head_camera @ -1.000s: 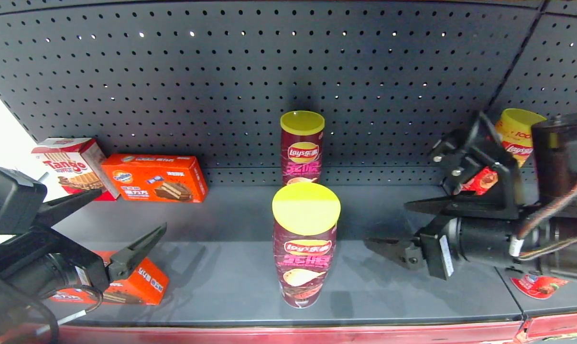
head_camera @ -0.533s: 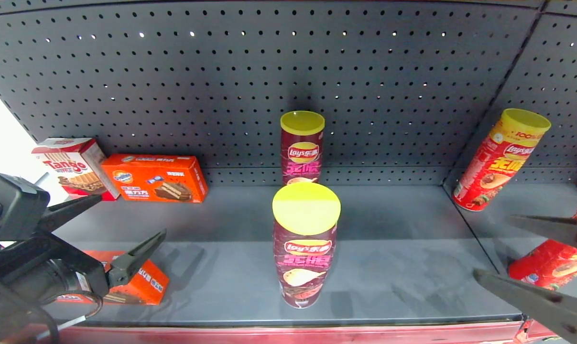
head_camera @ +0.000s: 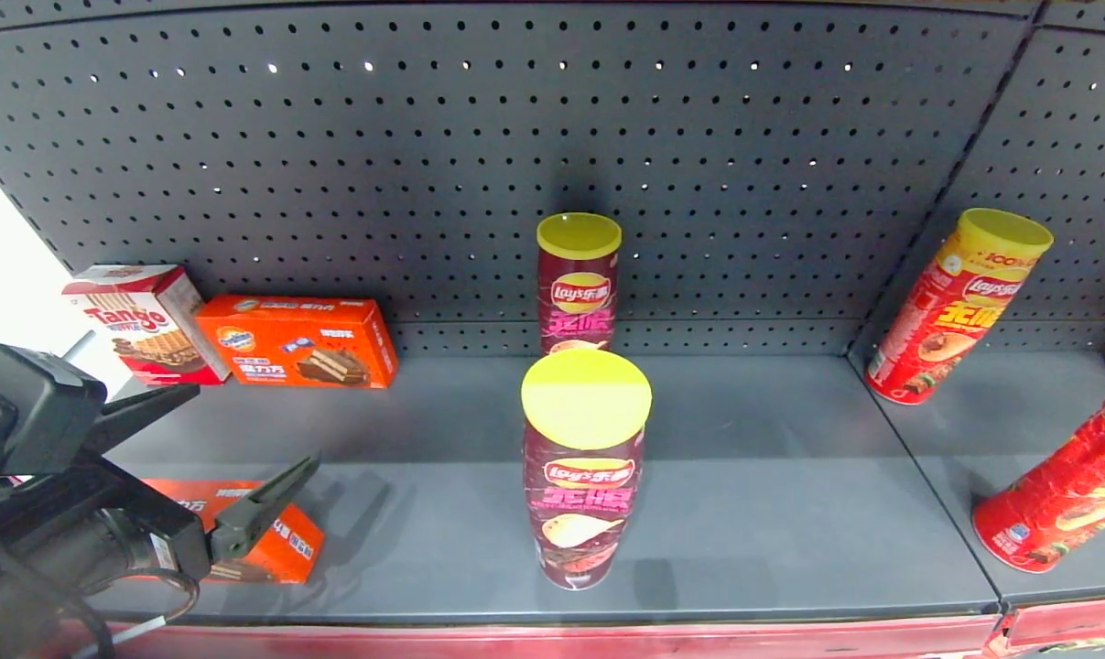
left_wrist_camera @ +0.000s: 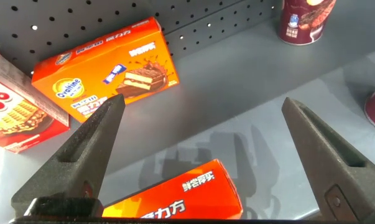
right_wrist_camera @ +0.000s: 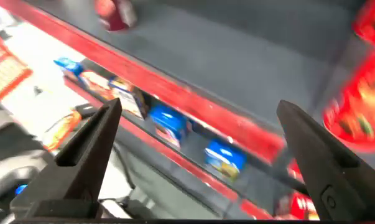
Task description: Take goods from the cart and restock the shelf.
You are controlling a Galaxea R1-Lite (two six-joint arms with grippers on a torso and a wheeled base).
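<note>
Grey shelf (head_camera: pixel 772 476), mid section: front maroon can (head_camera: pixel 584 485) upright near the edge, rear maroon can (head_camera: pixel 578 288) upright at the back panel. Left tool (head_camera: pixel 254 423) spread wide, empty, over the flat orange box (head_camera: pixel 282 540) at front-left. Second orange box (head_camera: pixel 296 340) and wafer box (head_camera: pixel 140 320) side by side, back-left. Right bay: back red can (head_camera: pixel 959 307), front red can (head_camera: pixel 1060 503). Right tool (right_wrist_camera: pixel 199 106) spread, empty, off the shelf's red front lip; view blurred.

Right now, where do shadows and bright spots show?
Head view: light glints through the upper pegboard holes; the rear chip can shadows the pegboard. Left wrist view: the left gripper casts its shadow on the shelf beside the flat orange box.
</note>
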